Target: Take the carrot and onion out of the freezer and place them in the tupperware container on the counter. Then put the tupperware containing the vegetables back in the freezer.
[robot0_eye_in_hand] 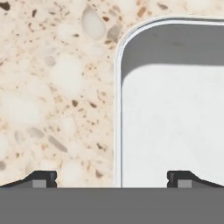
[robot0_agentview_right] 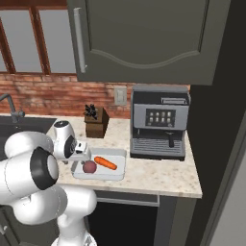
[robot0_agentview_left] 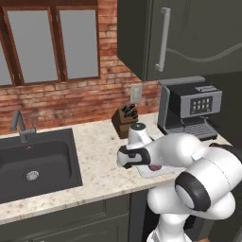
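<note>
Onion peeks out beneath arm, tupperware container mostly hidden.

Desk: beige speckled stone, polished look, smooth. Tupperware container: pale whitish plastic, matt floor, smooth rounded rim. Carrot: bright orange skin, slight sheen. Onion: dark red-purple skin, dull. Sink: black, matt; faucet grey metal. Wall: rough red brick. Knife block: brown wood. Coffee machine: brushed grey metal with black panel. Cabinet door: dark matt paint, silver metal bar handle.
</note>
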